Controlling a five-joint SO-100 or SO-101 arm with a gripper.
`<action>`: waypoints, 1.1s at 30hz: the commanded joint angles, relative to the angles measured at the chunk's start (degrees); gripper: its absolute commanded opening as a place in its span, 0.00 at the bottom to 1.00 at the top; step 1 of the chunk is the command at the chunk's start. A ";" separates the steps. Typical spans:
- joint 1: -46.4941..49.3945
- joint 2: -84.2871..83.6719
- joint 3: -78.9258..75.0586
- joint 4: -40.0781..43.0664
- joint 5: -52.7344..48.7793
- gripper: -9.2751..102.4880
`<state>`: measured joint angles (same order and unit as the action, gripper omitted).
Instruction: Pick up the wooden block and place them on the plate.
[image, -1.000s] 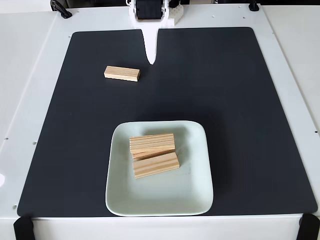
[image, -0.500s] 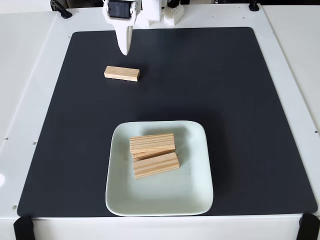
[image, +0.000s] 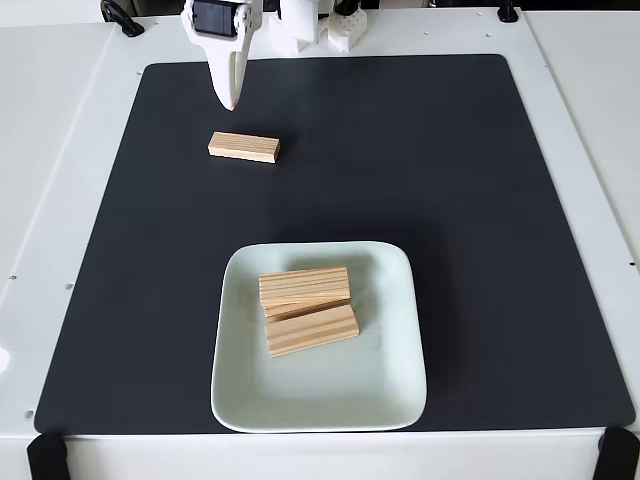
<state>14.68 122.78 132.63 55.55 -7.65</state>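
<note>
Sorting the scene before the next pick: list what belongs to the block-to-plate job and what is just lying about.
Job:
- lone wooden block on the mat
- stacked blocks on the plate
- plate
- gripper

Lying about:
- black mat
- black cable, top left

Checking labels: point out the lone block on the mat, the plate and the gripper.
lone wooden block (image: 243, 147), fixed view, middle of its top face
plate (image: 390, 385), fixed view, bare floor near its lower right corner
gripper (image: 229, 100), fixed view, at the fingertips

White table (image: 60, 150): black mat (image: 480, 250) (carrying plate (image: 385, 385), lone block (image: 244, 147)).
</note>
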 joint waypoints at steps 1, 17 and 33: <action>-0.53 0.62 0.62 -3.08 0.26 0.09; -0.79 -1.76 7.12 -5.36 -6.94 0.39; -2.37 -14.41 -8.26 8.70 -6.15 0.39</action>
<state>12.30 108.90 127.44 63.81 -14.06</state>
